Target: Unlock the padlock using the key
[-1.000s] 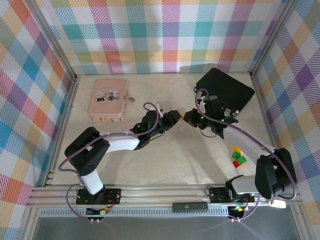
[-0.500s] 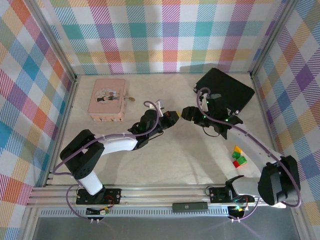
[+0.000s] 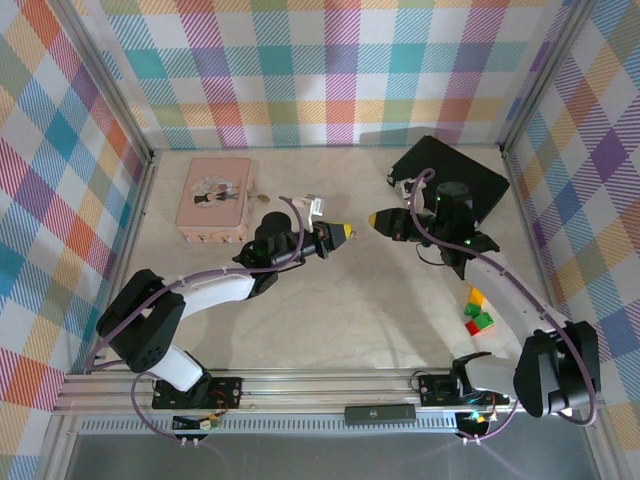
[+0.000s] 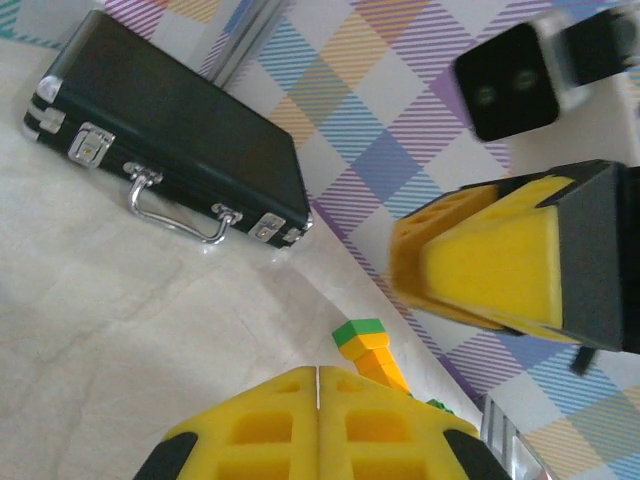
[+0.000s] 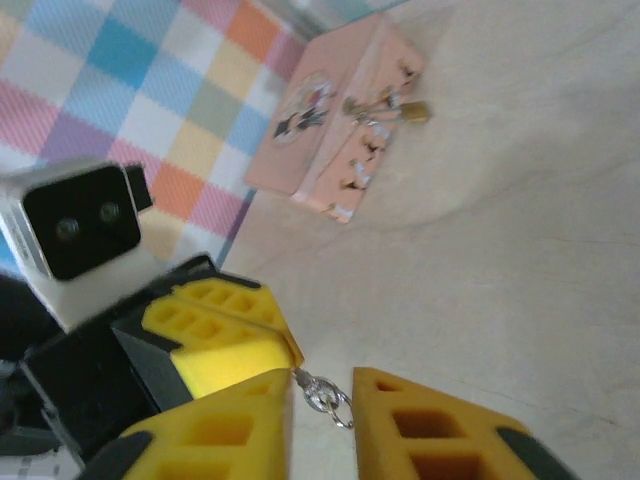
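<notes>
My left gripper [image 3: 343,232] [image 4: 317,400] is shut on the key [image 5: 303,379], whose small silvery ring [image 5: 331,401] sticks out of its yellow fingertips [image 5: 225,335]. My right gripper [image 3: 377,219] [image 5: 322,392] faces it tip to tip and stands open, with the ring still short of its fingers. The brass padlock [image 5: 412,112] [image 3: 262,197] hangs at the right side of the pink box [image 3: 213,195] [image 5: 335,130], far left of both grippers.
A black case [image 3: 450,175] [image 4: 170,120] lies at the back right, just behind my right arm. A red-green-yellow cube [image 3: 478,312] [image 4: 365,342] sits near the right front. Plaid walls close in the table on three sides.
Both arms have risen and their wrists have swung flatter. The right gripper has moved mostly straight up, and the tips stay close together mid-table.
</notes>
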Robot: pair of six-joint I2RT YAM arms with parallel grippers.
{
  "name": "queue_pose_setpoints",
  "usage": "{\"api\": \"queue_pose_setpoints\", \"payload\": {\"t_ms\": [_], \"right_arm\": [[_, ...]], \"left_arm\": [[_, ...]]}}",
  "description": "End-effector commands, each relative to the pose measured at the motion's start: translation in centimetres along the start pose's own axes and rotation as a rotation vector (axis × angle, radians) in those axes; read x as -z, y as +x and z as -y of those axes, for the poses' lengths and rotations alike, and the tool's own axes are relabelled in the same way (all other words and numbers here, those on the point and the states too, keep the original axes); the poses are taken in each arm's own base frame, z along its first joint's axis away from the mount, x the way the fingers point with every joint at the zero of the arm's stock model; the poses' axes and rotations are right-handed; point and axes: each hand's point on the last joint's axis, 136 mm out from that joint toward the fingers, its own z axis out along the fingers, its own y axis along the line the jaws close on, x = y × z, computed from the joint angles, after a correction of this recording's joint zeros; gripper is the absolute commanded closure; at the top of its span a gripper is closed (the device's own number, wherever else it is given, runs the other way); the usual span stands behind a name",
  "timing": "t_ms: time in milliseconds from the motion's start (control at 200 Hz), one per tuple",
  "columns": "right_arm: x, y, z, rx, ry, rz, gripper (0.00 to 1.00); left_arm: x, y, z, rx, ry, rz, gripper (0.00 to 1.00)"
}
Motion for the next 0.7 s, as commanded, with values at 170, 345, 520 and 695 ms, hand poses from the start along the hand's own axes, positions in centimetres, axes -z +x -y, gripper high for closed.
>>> {"api": "queue_pose_setpoints", "payload": {"t_ms": [170,345,520,695], "right_arm": [[-0.3,1.0,-3.2,0.072,-0.26,-0.044,0.69],[-0.6,1.5,-3.1,0.074,-0.282,-0.034,0.68],[-1.0,1.5,-3.3,0.073,-0.314,-0.017,0.71],[-1.5,1.4,-3.7,0.078,-0.355,0.006,0.73]], "left_arm": [[1.4,-2.0,2.8,-0.068,0.111,0.056,1.0],[1.5,-2.6,3.0,-0.037,0.129,0.094,1.0],[1.2,-3.2,3.3,-0.007,0.153,0.119,1.0],[0.9,-3.6,3.6,0.031,0.196,0.145,1.0]]}}
